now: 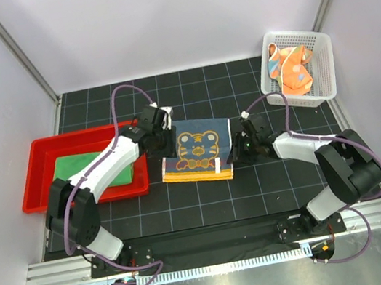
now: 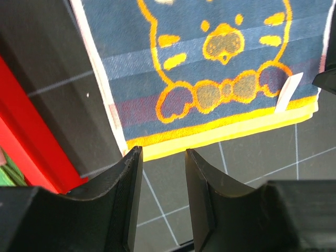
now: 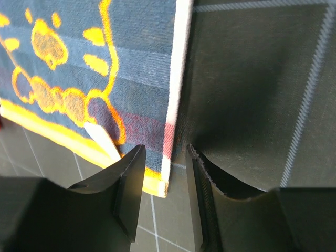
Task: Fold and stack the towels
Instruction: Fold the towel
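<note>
The dark blue tiger towel lies folded flat mid-table, its yellow-orange edge toward me. My left gripper hovers by its left side and is open; in the left wrist view the fingers stand apart over bare mat just short of the towel's yellow edge. On the towel's right edge my right gripper is also open, and the towel's corner lies below the gap, ungripped. A folded green towel rests in the red tray. The orange towel sits crumpled in the white basket.
The red tray's wall runs close on the left of my left gripper. The white basket stands at the back right corner. Black gridded mat covers the table, with walls around it.
</note>
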You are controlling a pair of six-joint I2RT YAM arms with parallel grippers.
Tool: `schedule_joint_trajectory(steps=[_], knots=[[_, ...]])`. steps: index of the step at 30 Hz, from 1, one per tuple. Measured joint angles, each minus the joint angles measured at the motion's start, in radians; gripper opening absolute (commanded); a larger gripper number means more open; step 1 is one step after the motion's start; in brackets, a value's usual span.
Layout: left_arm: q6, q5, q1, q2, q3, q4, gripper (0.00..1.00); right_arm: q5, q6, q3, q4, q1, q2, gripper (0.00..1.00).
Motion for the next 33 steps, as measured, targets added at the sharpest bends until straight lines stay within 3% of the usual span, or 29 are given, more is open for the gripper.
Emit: schedule_joint_trajectory(steps=[6, 13, 17, 22, 28, 33], knots=[[-0.053, -0.046, 0.0, 0.0, 0.005, -0.04, 0.44, 0.109, 0.066, 0.01, -0.01, 0.066, -0.003, 0.46], [-0.066, -0.074, 0.0, -0.005, 0.046, -0.076, 0.45, 0.158, 0.104, -0.008, 0.011, 0.085, 0.0, 0.15], [-0.077, -0.071, 0.0, -0.025, 0.066, -0.089, 0.45, 0.18, 0.091, -0.011, 0.004, 0.086, -0.004, 0.08], [-0.116, -0.008, 0.0, -0.064, 0.048, -0.081, 0.44, 0.209, 0.04, -0.011, -0.047, 0.082, -0.027, 0.06], [-0.188, 0.054, -0.009, -0.107, -0.08, -0.04, 0.43, 0.204, -0.016, -0.013, -0.1, 0.016, -0.051, 0.08], [-0.246, 0.061, -0.048, -0.107, -0.157, -0.014, 0.39, 0.182, -0.056, -0.016, -0.145, -0.031, -0.074, 0.29]])
